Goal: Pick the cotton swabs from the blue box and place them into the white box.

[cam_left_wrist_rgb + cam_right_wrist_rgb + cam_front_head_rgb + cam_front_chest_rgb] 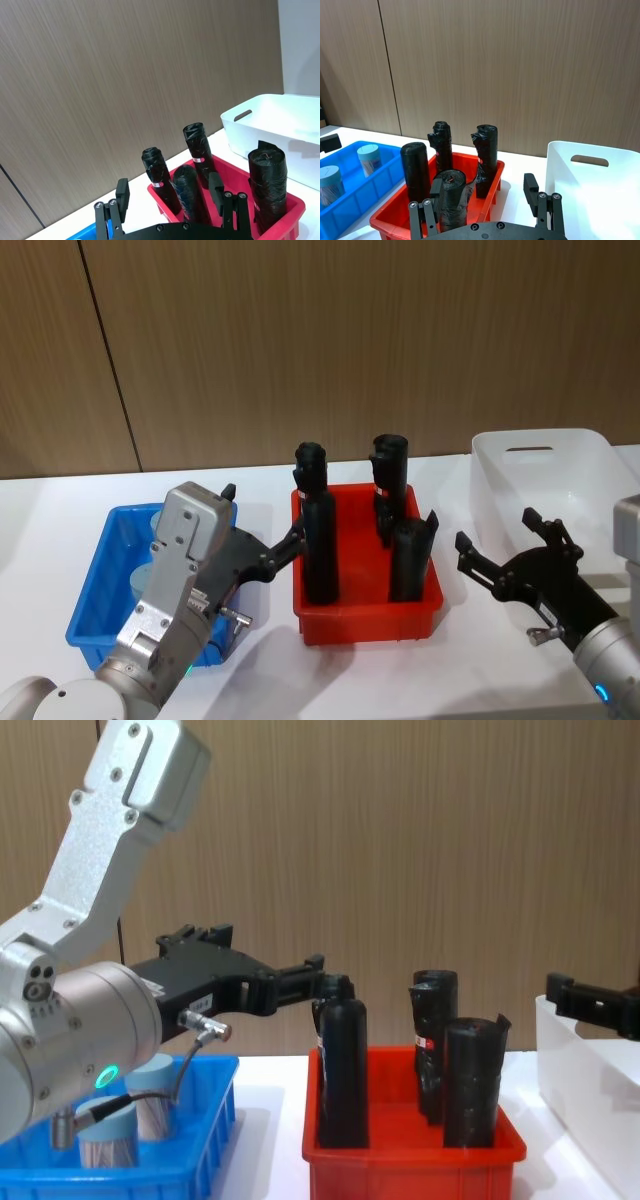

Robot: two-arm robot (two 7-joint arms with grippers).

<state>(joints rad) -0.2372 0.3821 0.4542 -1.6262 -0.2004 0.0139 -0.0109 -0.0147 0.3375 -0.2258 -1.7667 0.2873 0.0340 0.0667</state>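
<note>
Cotton swabs (pixel 370 159): two jars upright in blue box (pixel 95 585), lower left of head view, under the left wrist and clear of the fingers. Left gripper (pixel 263 512) raised, fingers spread, empty, tips near black rolls (pixel 320 540) in red bin (pixel 365 625), ctr. White box (pixel 540 435) far right, open top. Right gripper (pixel 495 528) spread, empty, just left of it.

No legible text. White-and-red label bands on black rolls (pixel 198 148) too small to read; likewise sticker on left gripper (pixel 315 978).
</note>
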